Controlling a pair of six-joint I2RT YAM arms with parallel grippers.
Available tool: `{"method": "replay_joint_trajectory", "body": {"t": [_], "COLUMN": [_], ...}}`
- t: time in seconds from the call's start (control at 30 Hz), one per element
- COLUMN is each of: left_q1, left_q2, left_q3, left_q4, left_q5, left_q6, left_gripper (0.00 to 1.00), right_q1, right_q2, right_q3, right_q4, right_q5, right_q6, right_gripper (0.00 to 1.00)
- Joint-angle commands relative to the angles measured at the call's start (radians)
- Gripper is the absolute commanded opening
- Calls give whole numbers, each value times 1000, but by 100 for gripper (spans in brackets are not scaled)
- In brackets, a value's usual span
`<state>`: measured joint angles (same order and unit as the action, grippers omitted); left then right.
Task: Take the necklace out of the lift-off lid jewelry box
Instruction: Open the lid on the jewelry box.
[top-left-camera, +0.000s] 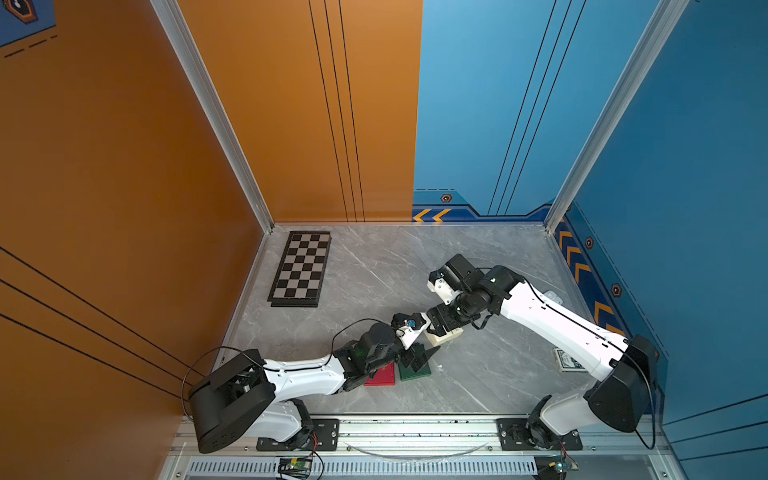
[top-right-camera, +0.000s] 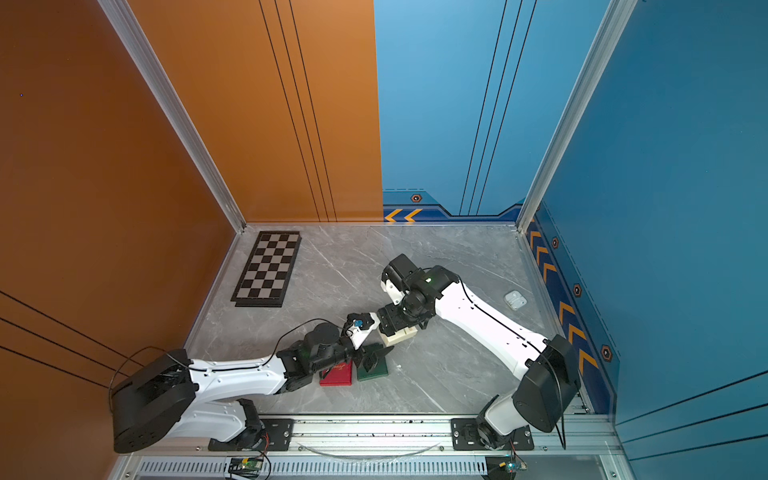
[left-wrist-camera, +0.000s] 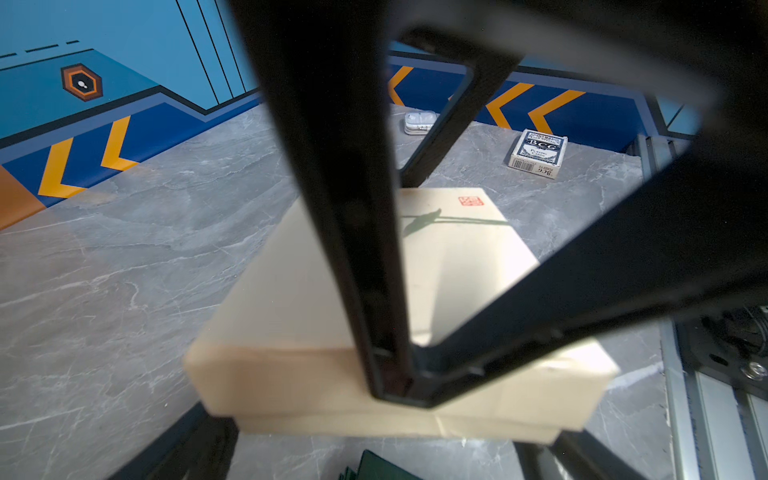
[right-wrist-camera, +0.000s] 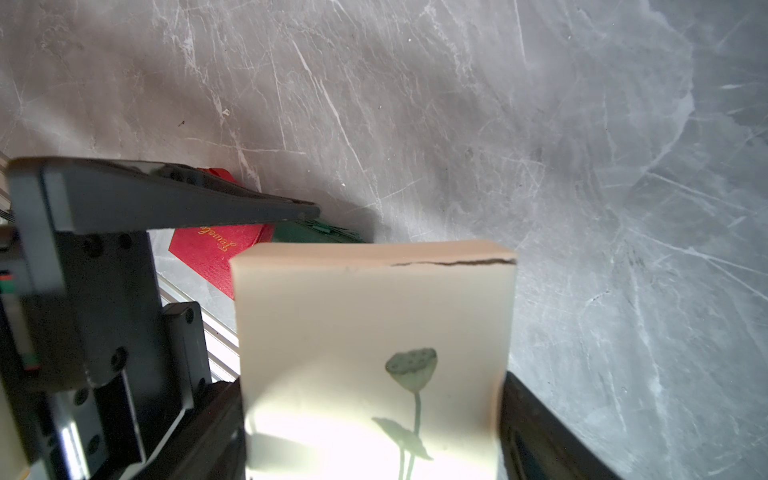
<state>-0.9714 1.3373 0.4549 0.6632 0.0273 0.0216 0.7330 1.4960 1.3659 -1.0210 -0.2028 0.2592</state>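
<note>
Enclosed cell: orange wall at left and rear, blue wall at rear and right, thin black lines on both. Aluminium posts at corners. Orange chevron band along blue base. Grey veined marble counter, evenly lit; metal rail at front edge.

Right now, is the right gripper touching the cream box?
Touching. In the right wrist view, the right gripper straddles the cream box, a finger flush against each side, no gap.

The grey marble table carries a chessboard upper left; cream jewelry box, red box, green box centre; card pack right.
</note>
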Motion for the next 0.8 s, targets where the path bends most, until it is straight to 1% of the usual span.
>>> {"method": "replay_joint_trajectory", "body": {"t": [0.0, 0.23, 0.77], "left_q1": [16, 26, 24], "left_q2": [-13, -9, -13], "left_q3": [5, 7, 6], "left_q4": [22, 22, 22], "left_q5": [-3, 3, 38], "left_q6": [-17, -38, -25], "left_gripper": [98, 98, 98], "right_q1": [16, 19, 27], "right_q2": [-3, -2, 13], "right_q3": [-7, -10, -16], "right_q4": [-5, -1, 0], "right_q5": [-26, -28, -34], "right_q6": [-3, 2, -5], "right_gripper": [73, 73, 73]}}
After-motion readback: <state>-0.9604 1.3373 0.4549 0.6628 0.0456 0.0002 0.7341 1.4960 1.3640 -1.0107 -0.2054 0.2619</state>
